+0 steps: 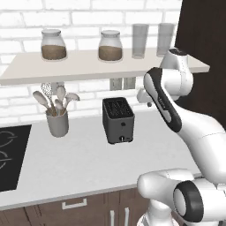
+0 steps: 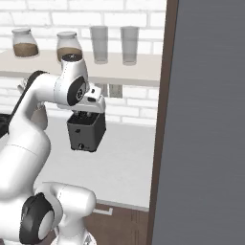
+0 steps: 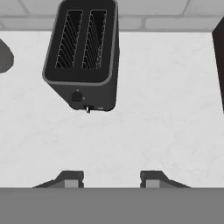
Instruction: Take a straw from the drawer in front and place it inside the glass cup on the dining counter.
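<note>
Cabinet fronts: dark brown wood along the bench's near edge, every front flush and closed; I cannot tell which of them is the drawer, so it counts as not yet opened.
Straw: presumably inside that closed drawer, so it cannot be checked; nothing thin and pale lies on the bench.
End effector: held up above the bench's right part and looking down on it, fingertips apart with bare white surface between them, carrying nothing.
Bench: pale worktop, its middle bare; a black hob sits at the left edge.
Toaster: dark, two slots, toward the back of the bench, just ahead of the end effector and apart from it.
Utensil pot: grey pot of pale spoons, left of the toaster near the back edge.
Shelf: two jars with brown contents and a pair of tall clear glasses; not the cup wanted.
Progress: by my judgement, at the very start, nothing done.
Left: open the drawer, pick out a straw, travel to the dining counter, drop it into the glass cup.
</note>
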Available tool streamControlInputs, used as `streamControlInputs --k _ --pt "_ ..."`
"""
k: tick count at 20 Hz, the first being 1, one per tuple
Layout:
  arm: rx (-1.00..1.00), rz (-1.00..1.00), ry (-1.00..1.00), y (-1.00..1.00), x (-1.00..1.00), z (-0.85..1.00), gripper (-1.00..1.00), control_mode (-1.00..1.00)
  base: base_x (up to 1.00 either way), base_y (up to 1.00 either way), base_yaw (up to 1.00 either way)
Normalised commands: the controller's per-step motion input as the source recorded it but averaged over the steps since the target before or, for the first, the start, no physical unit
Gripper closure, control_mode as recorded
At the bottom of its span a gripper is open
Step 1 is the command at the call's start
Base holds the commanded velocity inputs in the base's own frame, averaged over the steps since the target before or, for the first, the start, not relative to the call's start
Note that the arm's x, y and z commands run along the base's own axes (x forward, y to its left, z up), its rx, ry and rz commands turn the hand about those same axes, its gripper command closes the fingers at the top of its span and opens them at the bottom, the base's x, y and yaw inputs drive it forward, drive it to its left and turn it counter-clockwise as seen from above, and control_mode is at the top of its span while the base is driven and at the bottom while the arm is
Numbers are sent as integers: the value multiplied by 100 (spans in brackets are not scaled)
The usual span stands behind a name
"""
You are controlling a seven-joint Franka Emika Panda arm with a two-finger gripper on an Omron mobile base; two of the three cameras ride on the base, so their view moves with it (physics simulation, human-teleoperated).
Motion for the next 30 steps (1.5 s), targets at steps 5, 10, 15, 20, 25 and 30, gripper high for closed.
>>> streamControlInputs --k 5,10,15,20,25,30 --pt "-2 1 0 1 -62 -11 -100 -100 0 0 0" --pt "-4 0 -2 0 -100 -58 -100 -100 0 0 0" --pt "0 0 -5 0 -78 -46 -100 -100 0 0 0" --pt "0 0 -5 0 -39 -17 -100 -100 0 0 0" --pt "0 0 0 0 -5 0 -100 -100 0 0 0" --pt "0 0 0 0 0 0 -100 100 -41 18 -1"
